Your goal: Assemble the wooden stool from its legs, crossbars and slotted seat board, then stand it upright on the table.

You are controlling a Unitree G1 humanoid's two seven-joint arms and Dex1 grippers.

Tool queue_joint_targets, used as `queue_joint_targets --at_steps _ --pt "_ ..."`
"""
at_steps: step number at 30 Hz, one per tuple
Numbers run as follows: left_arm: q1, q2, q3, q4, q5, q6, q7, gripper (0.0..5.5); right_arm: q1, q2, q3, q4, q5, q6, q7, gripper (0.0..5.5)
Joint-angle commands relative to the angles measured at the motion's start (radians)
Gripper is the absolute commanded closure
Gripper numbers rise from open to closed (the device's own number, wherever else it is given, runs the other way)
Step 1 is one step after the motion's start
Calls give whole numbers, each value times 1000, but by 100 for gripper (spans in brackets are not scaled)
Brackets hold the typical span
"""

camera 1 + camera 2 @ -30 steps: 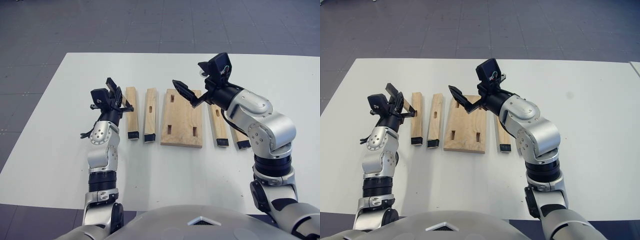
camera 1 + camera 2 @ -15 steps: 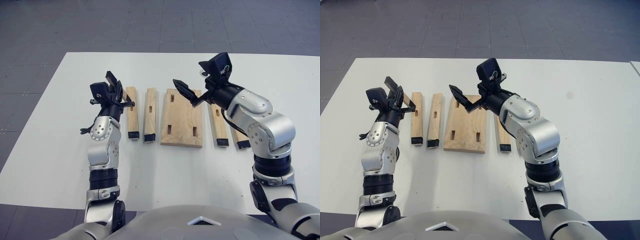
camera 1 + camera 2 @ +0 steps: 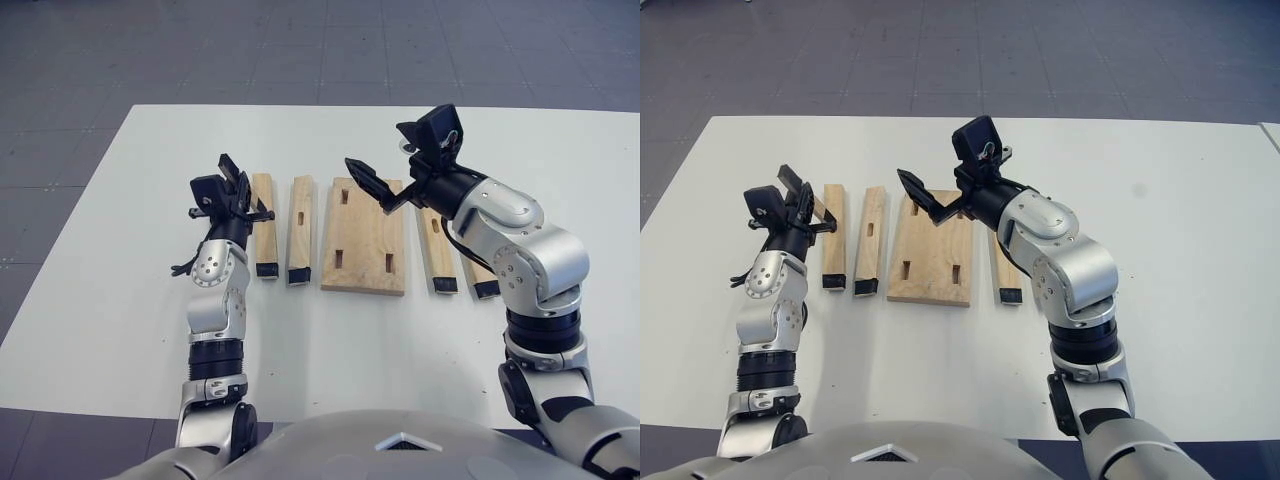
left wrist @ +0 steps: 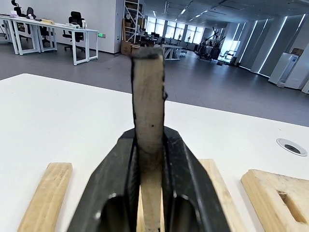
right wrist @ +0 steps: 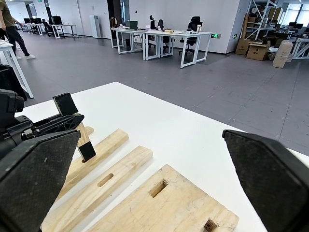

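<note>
The slotted seat board (image 3: pixel 365 235) lies flat mid-table. Two wooden legs (image 3: pixel 263 225) (image 3: pixel 300 230) lie to its left and two more (image 3: pixel 437 250) (image 3: pixel 480 275) to its right, partly under my right arm. My left gripper (image 3: pixel 235 192) hovers just left of the leftmost leg, shut on a thin wooden crossbar (image 4: pixel 148 111) with a dark end. That crossbar (image 5: pixel 84 141) sticks up beside the leg. My right gripper (image 3: pixel 400 160) hangs open above the board's far edge, its wide fingers (image 5: pixel 34 179) holding nothing.
The white table (image 3: pixel 120 300) has bare room at the front and far left. A round grommet hole (image 4: pixel 291 146) sits in the tabletop behind the board. Grey floor surrounds the table.
My left arm has shifted a little to the right, bringing the held crossbar closer to the leftmost leg. The right arm has stayed still.
</note>
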Motion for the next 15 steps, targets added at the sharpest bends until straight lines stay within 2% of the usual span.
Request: queue_joint_targets --at_steps 1,5,9,15 --pt "46 0 -10 3 80 4 70 508 -15 1 -2 -1 -3 -3 3 0" --pt "79 -5 -65 -116 260 23 196 508 -15 4 -5 2 -4 -5 0 0" --pt "103 -73 -36 -127 186 63 196 508 -11 6 -5 -4 -6 -4 -5 0" --pt "152 -61 50 23 79 -45 111 508 -12 5 -5 -6 -8 -3 -6 0"
